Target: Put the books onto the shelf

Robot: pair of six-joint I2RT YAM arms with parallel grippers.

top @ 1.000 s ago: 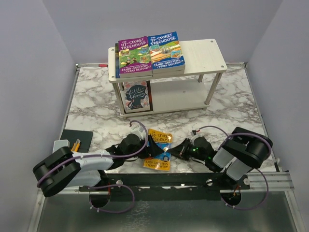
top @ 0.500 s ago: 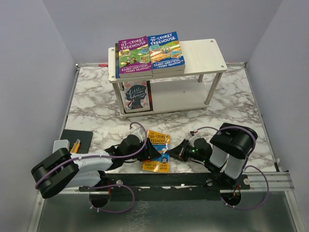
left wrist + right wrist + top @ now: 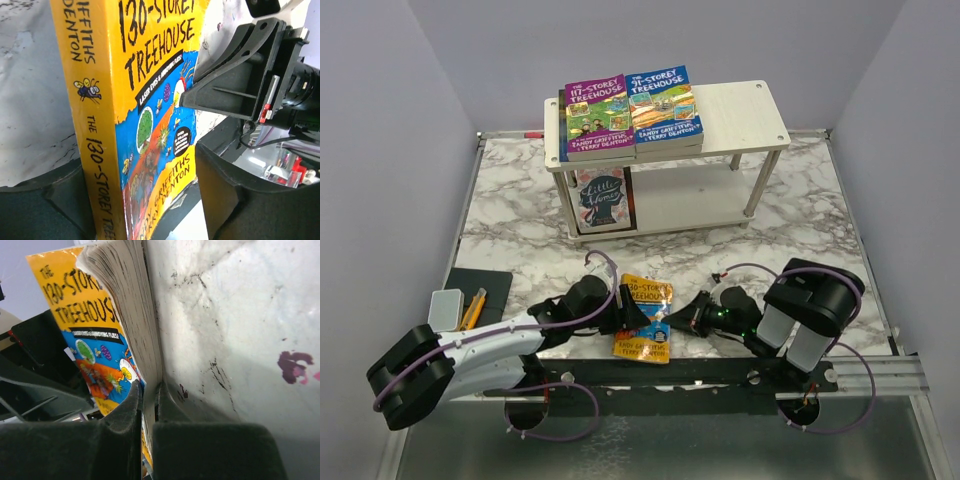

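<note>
An orange "130-Storey Treehouse" book (image 3: 645, 318) is propped up off the marble near the table's front edge, between both grippers. My right gripper (image 3: 682, 318) (image 3: 149, 390) is shut on its page edge (image 3: 135, 315). My left gripper (image 3: 623, 312) (image 3: 137, 165) straddles the spine (image 3: 95, 150); one finger (image 3: 45, 205) is by the spine, and the other finger (image 3: 235, 195) stands apart from the cover. The white shelf (image 3: 745, 108) at the back carries a purple book (image 3: 595, 118) and a blue book (image 3: 663, 105) on top, and a floral book (image 3: 603, 200) on the lower tier.
A small grey case (image 3: 446, 303) and a dark mat (image 3: 482, 287) lie at the front left, beside my left arm. A black rail (image 3: 720, 375) runs along the near edge. Grey walls close in the left, right and back sides.
The left jaws have narrowed around the orange book. My left arm's elbow has swung down to the left. The book's top edge has moved slightly toward the front. The right gripper stays shut.
</note>
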